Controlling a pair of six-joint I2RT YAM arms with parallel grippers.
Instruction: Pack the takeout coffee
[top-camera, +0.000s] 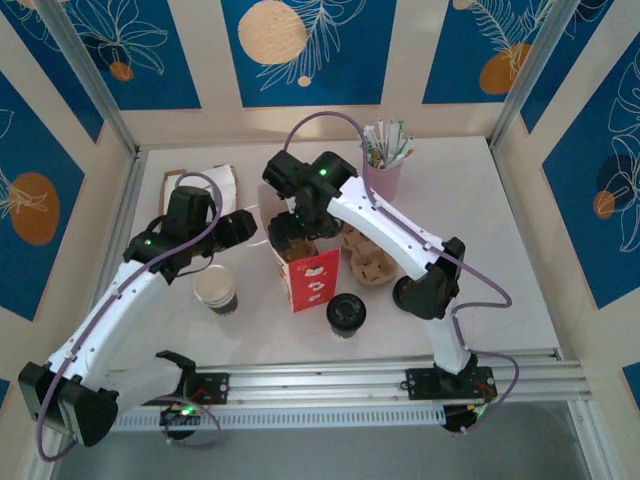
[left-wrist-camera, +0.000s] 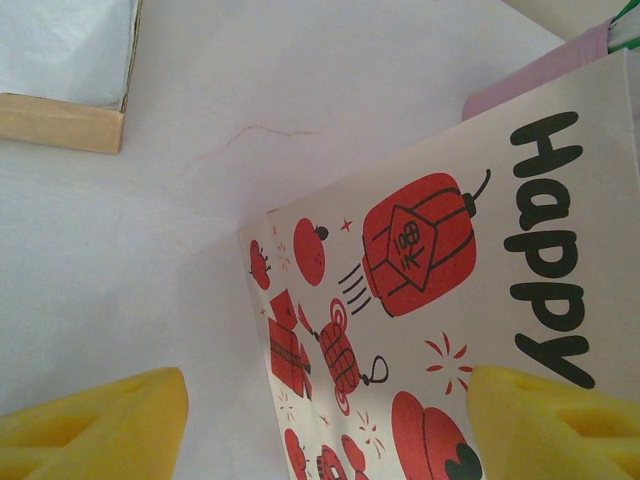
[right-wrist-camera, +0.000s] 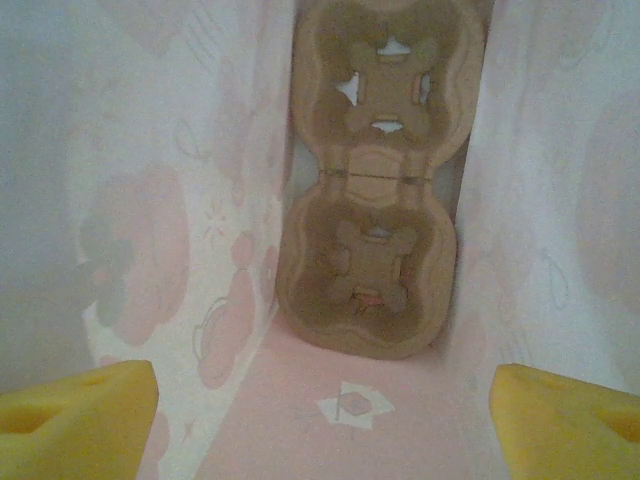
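Note:
The takeout coffee (top-camera: 215, 288) is a cup with a black lid, standing in front of the red-and-white bag (top-camera: 306, 272). The bag stands upright mid-table. My right gripper (top-camera: 296, 228) reaches into its mouth from above. Seen from the right wrist, the right gripper (right-wrist-camera: 320, 425) is open over the bag's pink floor, where a brown cardboard cup carrier (right-wrist-camera: 372, 250) lies. My left gripper (top-camera: 244, 228) hovers just left of the bag. From the left wrist, the left gripper (left-wrist-camera: 330, 430) is open, facing the bag's printed side (left-wrist-camera: 420, 300).
The coffee's round black lid (top-camera: 346, 313) sits in front of the bag. Cardboard carriers (top-camera: 372, 262) lie right of the bag, under the right arm. A pink cup of sticks (top-camera: 383, 168) stands at the back. A wooden napkin holder (top-camera: 212, 185) is at the back left.

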